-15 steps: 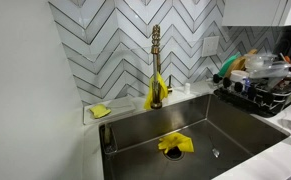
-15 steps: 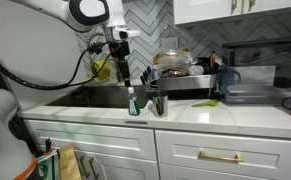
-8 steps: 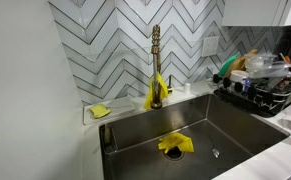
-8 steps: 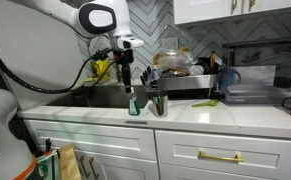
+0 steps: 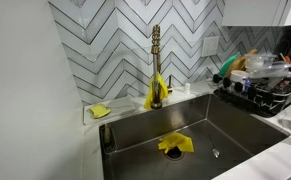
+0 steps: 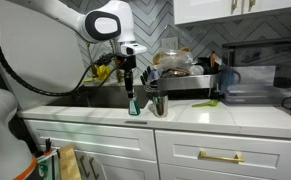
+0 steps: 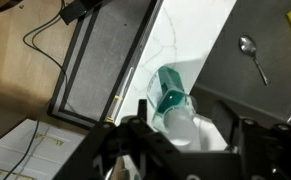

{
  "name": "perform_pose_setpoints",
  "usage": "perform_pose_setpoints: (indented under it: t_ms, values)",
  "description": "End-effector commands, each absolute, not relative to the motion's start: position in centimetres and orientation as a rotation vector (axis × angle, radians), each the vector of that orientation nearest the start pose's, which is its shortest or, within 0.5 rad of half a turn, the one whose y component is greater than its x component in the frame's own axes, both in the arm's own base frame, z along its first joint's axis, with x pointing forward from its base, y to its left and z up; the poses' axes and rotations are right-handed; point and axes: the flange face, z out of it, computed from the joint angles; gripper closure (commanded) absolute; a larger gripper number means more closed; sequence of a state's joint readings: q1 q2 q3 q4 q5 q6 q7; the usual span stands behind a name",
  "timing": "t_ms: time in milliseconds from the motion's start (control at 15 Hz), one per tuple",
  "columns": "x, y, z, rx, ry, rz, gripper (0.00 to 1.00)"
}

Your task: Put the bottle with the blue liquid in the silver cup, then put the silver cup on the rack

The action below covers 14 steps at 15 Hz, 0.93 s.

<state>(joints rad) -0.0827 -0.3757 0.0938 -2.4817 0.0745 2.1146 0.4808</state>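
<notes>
The small bottle with the blue liquid point(image 6: 133, 103) stands upright on the white counter at the sink's front edge. The silver cup point(image 6: 158, 104) stands just beside it. My gripper point(image 6: 131, 86) hangs open right above the bottle. In the wrist view the bottle point(image 7: 172, 105) shows from above with its white cap between my gripper point(image 7: 190, 135) fingers, nearer one finger point(image 7: 135, 125); nothing is held. The cup is partly in the wrist view. The black wire rack point(image 6: 190, 82) stands past the sink, loaded with dishes, and also shows in an exterior view point(image 5: 263, 92).
A gold faucet point(image 5: 156, 60) rises behind the steel sink point(image 5: 235, 130). A yellow glove point(image 5: 175, 143) lies in the basin, a yellow sponge point(image 5: 101, 111) on the ledge. A spoon point(image 7: 251, 52) lies in the sink. A green item point(image 6: 207, 102) lies on the counter.
My gripper has come down to just above the bottle. The bottle and cup have not moved.
</notes>
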Motion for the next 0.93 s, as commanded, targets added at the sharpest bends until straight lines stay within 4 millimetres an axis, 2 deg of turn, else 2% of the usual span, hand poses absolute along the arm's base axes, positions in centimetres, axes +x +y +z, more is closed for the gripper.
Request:
perform_pose_setpoints:
  t_ms: [0,200,267,467,867]
  values:
    - [42.7,0.5,41.3,-3.007,0.804,-0.014,0.61]
    - [42.9,0.4,40.8,-3.017,0.805,-0.018,0.84]
    - [43.0,0.3,41.0,-3.018,0.799,-0.025,0.87]
    - [42.7,0.3,41.5,-3.031,0.777,-0.028,0.87]
    - [39.7,-0.7,47.0,-3.111,0.701,-0.159,0.87]
